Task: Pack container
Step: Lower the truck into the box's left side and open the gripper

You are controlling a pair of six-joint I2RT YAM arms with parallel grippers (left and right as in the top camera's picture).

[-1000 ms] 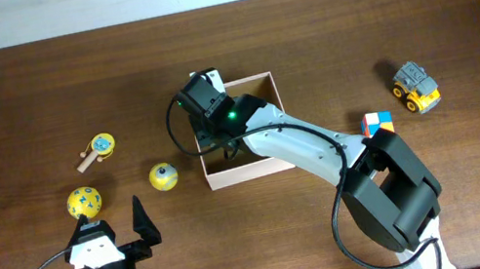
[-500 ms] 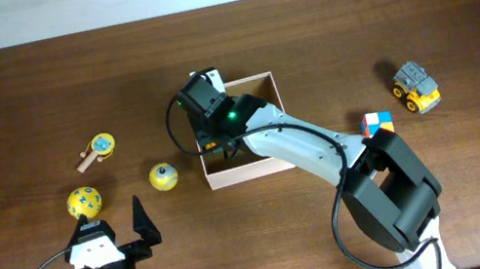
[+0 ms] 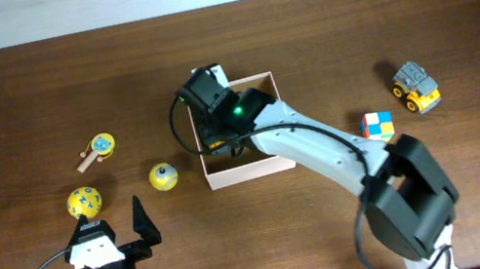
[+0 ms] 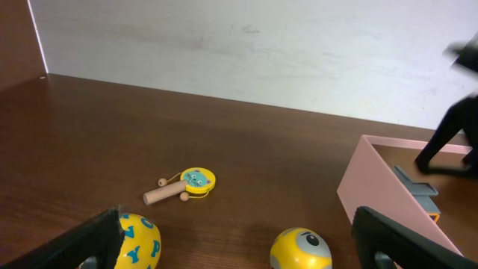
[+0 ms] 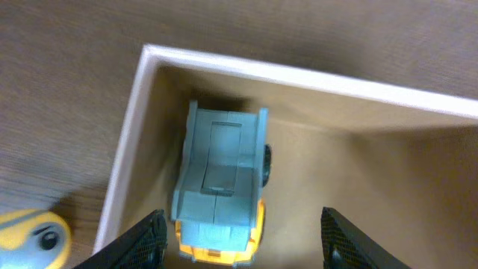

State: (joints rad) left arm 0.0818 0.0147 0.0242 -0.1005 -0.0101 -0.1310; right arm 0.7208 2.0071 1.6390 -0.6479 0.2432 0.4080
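Observation:
The container (image 3: 249, 173) is a square shallow cardboard box with whitish walls and a tan inside, at the table's middle; its rim shows in the right wrist view (image 5: 299, 75) and its side wall in the left wrist view (image 4: 377, 196). A grey and yellow toy truck (image 5: 220, 175) lies inside it by the left wall. My right gripper (image 5: 243, 243) is open just above the truck and holds nothing; from overhead (image 3: 219, 140) it hides most of the truck. My left gripper (image 3: 110, 238) is open and empty near the front edge, also seen in its wrist view (image 4: 239, 250).
Left of the box lie a yellow eyed ball (image 3: 162, 177), a yellow lettered ball (image 3: 84, 201) and a small wooden-handled rattle drum (image 3: 99, 147). To the right lie a colour cube (image 3: 377, 123) and a second grey and yellow truck (image 3: 415, 87).
My right arm has shifted a little to the right and up over the box. The left arm and the loose toys have not moved.

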